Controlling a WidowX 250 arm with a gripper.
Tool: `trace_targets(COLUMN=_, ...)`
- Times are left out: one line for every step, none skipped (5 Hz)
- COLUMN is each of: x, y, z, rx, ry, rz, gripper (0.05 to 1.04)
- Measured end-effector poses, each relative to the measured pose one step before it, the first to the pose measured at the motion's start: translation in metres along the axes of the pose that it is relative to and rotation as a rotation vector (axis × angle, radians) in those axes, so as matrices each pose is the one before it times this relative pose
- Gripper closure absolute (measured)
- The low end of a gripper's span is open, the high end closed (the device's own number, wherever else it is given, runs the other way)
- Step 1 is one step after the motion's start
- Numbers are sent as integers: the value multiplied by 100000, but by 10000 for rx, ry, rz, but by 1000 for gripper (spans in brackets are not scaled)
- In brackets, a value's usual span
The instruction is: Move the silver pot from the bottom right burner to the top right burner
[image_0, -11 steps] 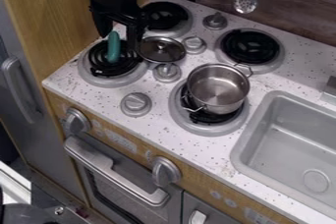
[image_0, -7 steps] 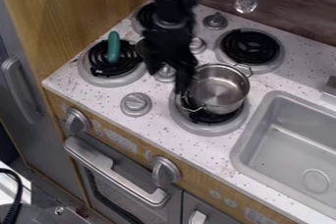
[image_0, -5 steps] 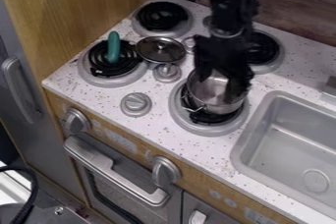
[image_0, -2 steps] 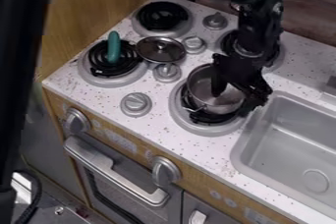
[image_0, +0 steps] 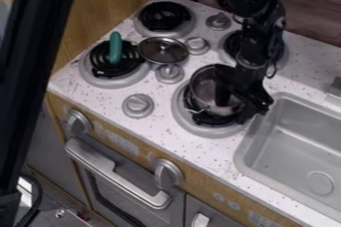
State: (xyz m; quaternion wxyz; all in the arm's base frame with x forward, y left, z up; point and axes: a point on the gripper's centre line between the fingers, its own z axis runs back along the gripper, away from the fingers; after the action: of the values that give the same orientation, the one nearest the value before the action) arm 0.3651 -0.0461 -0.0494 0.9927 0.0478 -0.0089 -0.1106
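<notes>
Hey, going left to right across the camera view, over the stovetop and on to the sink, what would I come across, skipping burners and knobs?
Green object → round lid → silver pot → gray sink.

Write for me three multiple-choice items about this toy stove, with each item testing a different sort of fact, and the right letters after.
1. Where is the silver pot?
A) in the sink
B) at the bottom right burner
C) at the top left burner

2. Which colour is the upright object at the bottom left burner?
A) red
B) yellow
C) green

3. How is the pot?
A) open at the top
B) upside down
C) covered by a lid

Key:
1 B: that burner's ring shows around the pot's base.
2 C: its whole visible surface is green.
3 A: its inside wall shows.
</notes>
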Motion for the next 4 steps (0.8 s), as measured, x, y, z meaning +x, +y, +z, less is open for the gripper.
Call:
trace_targets(x=-406, y=77, z=128, rx=311, ry=-170, rz=-173, gripper=667)
trace_targets(x=-26, y=324, z=855, rx=31, ry=-684, rz=-521, gripper=907)
trace_targets(x=1250, y=319, z=824, rx=139, ry=-725, rz=-1126, gripper=998)
trace_targets(x=2729, y=1325, z=1266, rx=772, ry=-712, rz=-832, gripper=1004)
